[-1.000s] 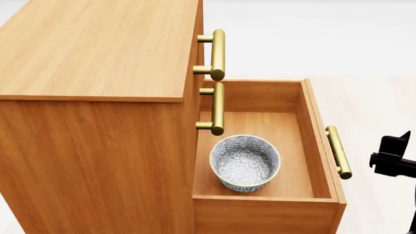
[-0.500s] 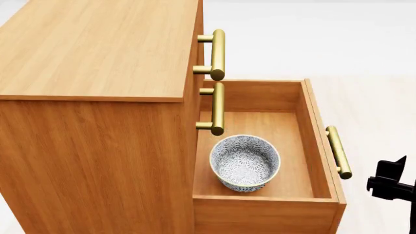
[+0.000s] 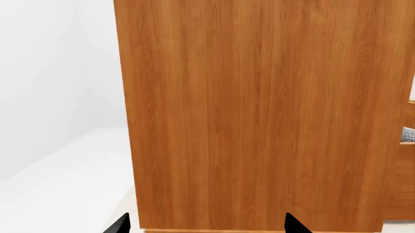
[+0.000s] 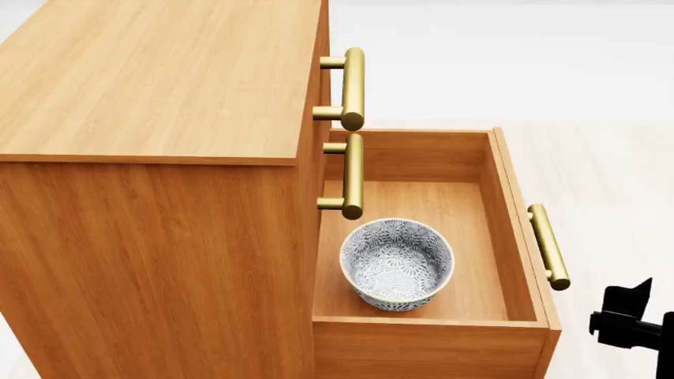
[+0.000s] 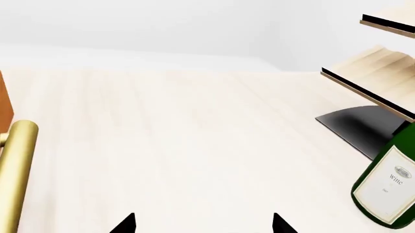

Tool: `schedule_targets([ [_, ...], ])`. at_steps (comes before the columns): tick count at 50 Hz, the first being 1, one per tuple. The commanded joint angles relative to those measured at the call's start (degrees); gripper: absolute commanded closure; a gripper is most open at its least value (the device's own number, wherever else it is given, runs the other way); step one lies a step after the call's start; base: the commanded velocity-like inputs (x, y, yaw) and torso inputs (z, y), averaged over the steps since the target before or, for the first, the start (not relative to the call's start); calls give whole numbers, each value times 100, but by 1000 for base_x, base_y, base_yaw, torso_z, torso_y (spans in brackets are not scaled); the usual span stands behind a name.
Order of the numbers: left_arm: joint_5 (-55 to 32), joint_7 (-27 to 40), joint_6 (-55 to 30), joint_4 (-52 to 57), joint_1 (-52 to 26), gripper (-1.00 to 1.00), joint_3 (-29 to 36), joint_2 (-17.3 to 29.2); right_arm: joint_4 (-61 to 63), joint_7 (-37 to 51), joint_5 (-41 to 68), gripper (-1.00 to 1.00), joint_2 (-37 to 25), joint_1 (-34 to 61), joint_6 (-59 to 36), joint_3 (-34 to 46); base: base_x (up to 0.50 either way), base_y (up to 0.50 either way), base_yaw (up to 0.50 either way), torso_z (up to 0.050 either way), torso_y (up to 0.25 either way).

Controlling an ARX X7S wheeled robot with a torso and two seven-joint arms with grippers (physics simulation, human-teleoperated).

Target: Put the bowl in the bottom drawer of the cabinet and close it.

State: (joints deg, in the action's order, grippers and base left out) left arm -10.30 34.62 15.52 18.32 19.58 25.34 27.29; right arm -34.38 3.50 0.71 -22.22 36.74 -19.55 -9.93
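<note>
The bowl (image 4: 397, 263), white-grey with dark lace pattern, sits upright inside the bottom drawer (image 4: 507, 229), which is pulled far out of the cabinet (image 4: 158, 110). The drawer's brass handle (image 4: 548, 246) (image 5: 16, 170) is on its outer front. My right gripper (image 4: 630, 316) (image 5: 202, 224) hangs open and empty beyond the drawer front, below and apart from that handle. My left gripper (image 3: 206, 224) is open and empty, facing the cabinet's (image 3: 259, 116) flat wooden side; it does not show in the head view. A sliver of the bowl (image 3: 408, 134) shows past that side.
The two upper drawers are closed, their brass handles (image 4: 353, 87) (image 4: 352, 175) overhanging the open drawer. A green wine bottle (image 5: 388, 187) and a pale slanted wooden rack (image 5: 372, 73) stand on the pale floor beyond my right gripper.
My right gripper has dropped lower in the head view, drawing further from the drawer handle. The bowl, the drawer and the cabinet have not moved.
</note>
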Motion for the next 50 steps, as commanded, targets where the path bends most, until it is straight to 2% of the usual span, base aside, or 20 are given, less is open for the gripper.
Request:
schedule_targets([
  [1,20,11,2,-9,-11,-100,11,-5,-206,60,-134,-100,22,-54,288,146,0,0,0,0,0],
  [10,17,9,21,-37,-23,-100,17,-6,-485,99,-215,-100,60,-32,479,257,0,0,0,0,0],
  [50,-13,32,73,-73,-34,-100,21,5,-159,-43,-240,-100,274,-242,394,531,0,0,0,0,0],
])
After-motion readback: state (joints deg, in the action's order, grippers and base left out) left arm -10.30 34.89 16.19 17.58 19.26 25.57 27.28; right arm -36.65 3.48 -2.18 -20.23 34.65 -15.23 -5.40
